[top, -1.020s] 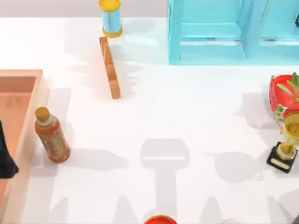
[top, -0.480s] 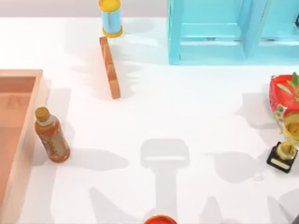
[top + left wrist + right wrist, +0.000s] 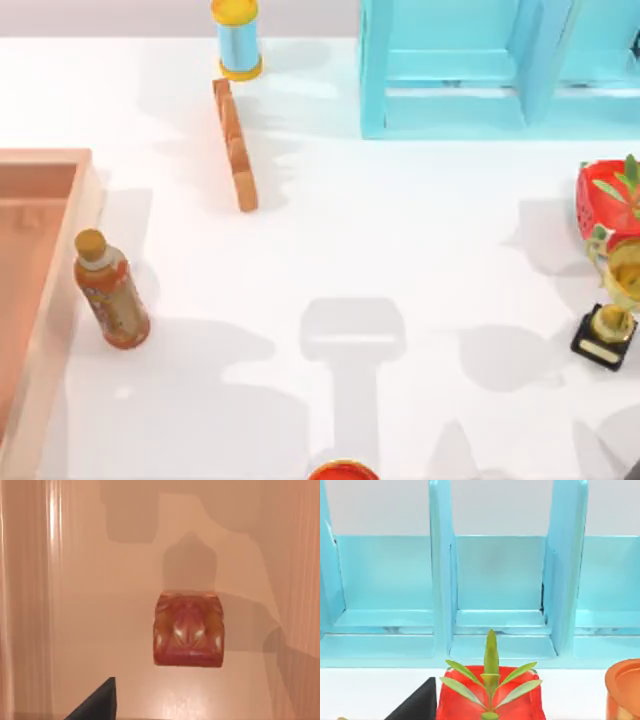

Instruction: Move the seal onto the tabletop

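Seal (image 3: pixel 188 629): upright on the wooden tray (image 3: pixel 45 250) floor, beneath and ahead of the left arm's dark finger tip (image 3: pixel 97 702), ungrasped, finger state cannot be told; step: approach; next: descend, straddle, clench, carry onto the white desk (image 3: pixel 400 260); right arm parked facing the blue shelf (image 3: pixel 495 590).

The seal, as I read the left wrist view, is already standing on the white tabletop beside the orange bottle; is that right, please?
Not quite. The seal is not on the white tabletop; the left wrist view shows it resting on the light brown floor of the wooden tray. In the top view the orange bottle stands on the tabletop just outside the tray's rim.
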`<action>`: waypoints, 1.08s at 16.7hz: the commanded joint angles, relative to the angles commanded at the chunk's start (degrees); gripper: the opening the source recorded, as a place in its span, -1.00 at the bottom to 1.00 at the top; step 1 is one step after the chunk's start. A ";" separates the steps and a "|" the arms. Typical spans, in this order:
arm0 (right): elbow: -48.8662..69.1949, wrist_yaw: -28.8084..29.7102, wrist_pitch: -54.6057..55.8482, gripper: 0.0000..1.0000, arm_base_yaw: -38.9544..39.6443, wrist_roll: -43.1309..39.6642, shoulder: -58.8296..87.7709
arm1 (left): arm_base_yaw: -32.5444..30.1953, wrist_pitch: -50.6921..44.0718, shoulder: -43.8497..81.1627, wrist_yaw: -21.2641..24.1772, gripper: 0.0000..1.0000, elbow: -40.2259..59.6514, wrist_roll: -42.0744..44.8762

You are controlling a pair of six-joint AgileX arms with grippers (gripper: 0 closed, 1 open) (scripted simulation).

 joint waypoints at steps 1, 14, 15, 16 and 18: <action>0.00 0.00 0.00 1.00 0.00 0.00 0.00 | 0.80 -2.86 3.79 0.00 1.00 3.10 0.89; 0.00 0.00 0.00 1.00 0.00 0.00 0.00 | 3.56 -12.11 18.04 -0.05 1.00 14.27 4.12; 0.00 0.00 0.00 1.00 0.00 0.00 0.00 | 3.61 -10.84 18.43 -0.04 1.00 13.35 4.11; 0.00 0.00 0.00 1.00 0.00 0.00 0.00 | 3.66 -9.13 18.96 -0.04 1.00 12.15 4.12; 0.00 0.00 0.00 1.00 0.00 0.00 0.00 | 3.75 -4.80 20.31 -0.03 1.00 9.16 4.21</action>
